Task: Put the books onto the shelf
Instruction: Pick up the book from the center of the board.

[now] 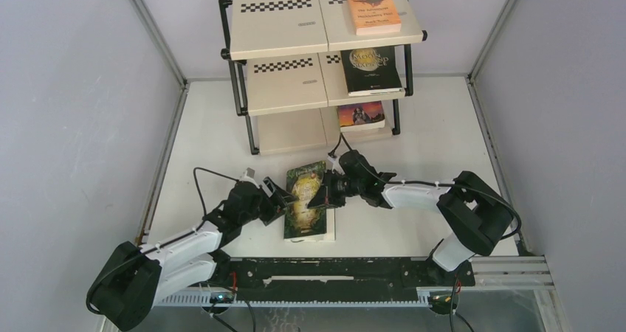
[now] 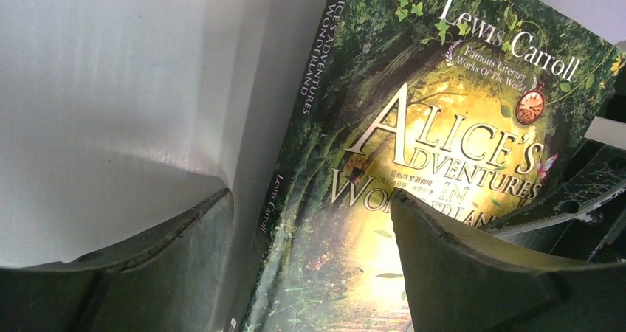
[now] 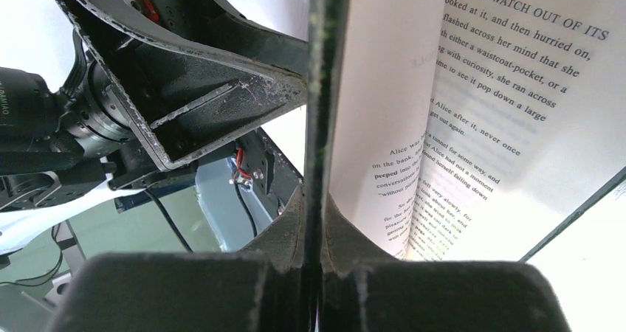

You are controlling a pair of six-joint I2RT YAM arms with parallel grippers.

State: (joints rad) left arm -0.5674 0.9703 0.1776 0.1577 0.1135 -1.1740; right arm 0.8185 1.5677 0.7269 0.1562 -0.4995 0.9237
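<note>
A green "Alice's Adventures in Wonderland" book lies on the white table between both arms. My right gripper is shut on the edge of its front cover, which is lifted off the printed pages. My left gripper stands open at the spine side of the book, one finger over the cover and one over the table. On the shelf rest three books: an orange one on top, a black moon one in the middle, a small orange one at the bottom.
The shelf's left halves show bare cream boards. Grey walls close in the table on the left, back and right. A black rail with the arm bases runs along the near edge.
</note>
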